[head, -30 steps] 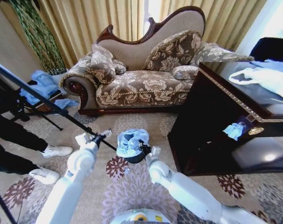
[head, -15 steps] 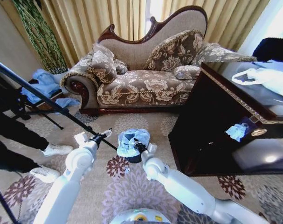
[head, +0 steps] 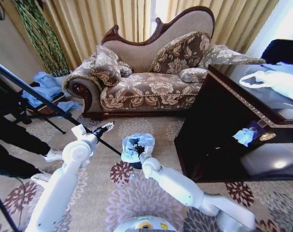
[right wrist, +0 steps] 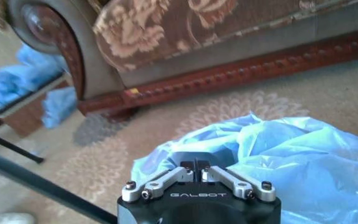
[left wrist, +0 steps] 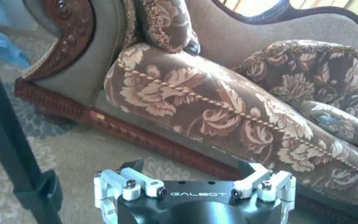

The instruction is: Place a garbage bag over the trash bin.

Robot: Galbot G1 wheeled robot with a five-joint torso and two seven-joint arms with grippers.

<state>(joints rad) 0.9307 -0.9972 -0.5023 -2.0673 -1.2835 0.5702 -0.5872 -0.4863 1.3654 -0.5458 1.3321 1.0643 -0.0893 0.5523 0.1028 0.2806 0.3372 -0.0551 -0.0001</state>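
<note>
inside the opening of the garbage bag (right wrist: 278,149), the right gripper (right wrist: 196,171) is clenched on a fold of film. the bag lies bunched over the trash bin (head: 135,164) on the carpet. thin plastic could tear or slip free; the bin's rim is hidden. the left gripper (left wrist: 195,169) hangs released, well apart.

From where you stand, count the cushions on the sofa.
At least 4: one at the left armrest, a large one against the backrest, a small one below it, another at the right end. Others may be hidden.
</note>
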